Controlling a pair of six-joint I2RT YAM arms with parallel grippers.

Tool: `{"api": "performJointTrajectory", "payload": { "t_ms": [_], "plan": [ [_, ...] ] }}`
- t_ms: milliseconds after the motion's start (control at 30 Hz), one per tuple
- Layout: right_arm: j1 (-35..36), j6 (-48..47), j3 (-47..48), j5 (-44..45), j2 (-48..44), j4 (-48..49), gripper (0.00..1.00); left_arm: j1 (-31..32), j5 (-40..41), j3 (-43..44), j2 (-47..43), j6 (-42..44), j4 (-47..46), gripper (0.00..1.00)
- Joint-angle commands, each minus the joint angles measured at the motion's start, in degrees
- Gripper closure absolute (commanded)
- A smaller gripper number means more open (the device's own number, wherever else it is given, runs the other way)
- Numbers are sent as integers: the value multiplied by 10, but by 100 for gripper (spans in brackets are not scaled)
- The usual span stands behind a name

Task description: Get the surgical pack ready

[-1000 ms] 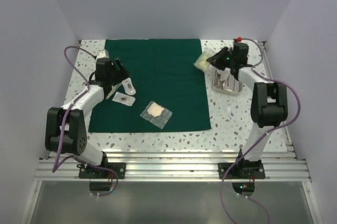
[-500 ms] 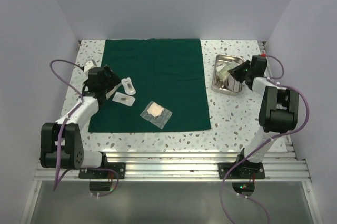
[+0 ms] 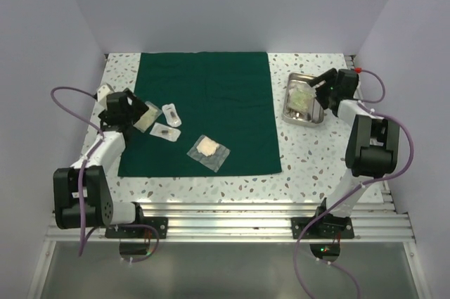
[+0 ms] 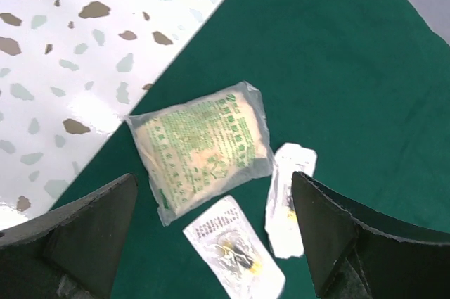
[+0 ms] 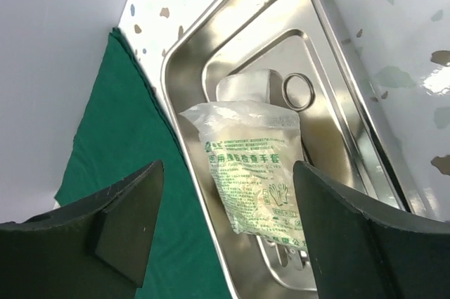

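Green cloth (image 3: 211,95) spread flat; clear pouch (image 5: 256,172) (green print) in tray (image 5: 232,39).

A white speckled table (image 3: 309,151) stood between plain pale walls (image 3: 211,3), with ribbed aluminium rails (image 3: 232,223) running along its near edge.

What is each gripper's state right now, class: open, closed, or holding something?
Left gripper: jaws open, holding nothing.
Right gripper: jaws open, holding nothing; the pouch lies in the tray below.
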State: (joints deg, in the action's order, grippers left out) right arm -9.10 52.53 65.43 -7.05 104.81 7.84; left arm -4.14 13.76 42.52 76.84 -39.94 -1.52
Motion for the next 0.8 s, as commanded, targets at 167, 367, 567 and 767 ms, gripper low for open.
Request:
{"api": "performJointTrajectory", "payload": {
  "t_ms": [167, 367, 567, 767],
  "plan": [
    [24, -58, -7, 29, -107, -40, 23, -26, -14, -4, 68, -29, -44, 10],
    [72, -86, -22, 51, -171, -47, 24, -27, -25, -2, 122, -50, -67, 15],
    [110, -95, -23, 48, -179, -48, 25, -27, -39, -1, 167, -67, -106, 31],
    [150, -110, -21, 5, -146, -34, 25, -26, -53, 24, 187, -57, -124, 86]
  ]
}}
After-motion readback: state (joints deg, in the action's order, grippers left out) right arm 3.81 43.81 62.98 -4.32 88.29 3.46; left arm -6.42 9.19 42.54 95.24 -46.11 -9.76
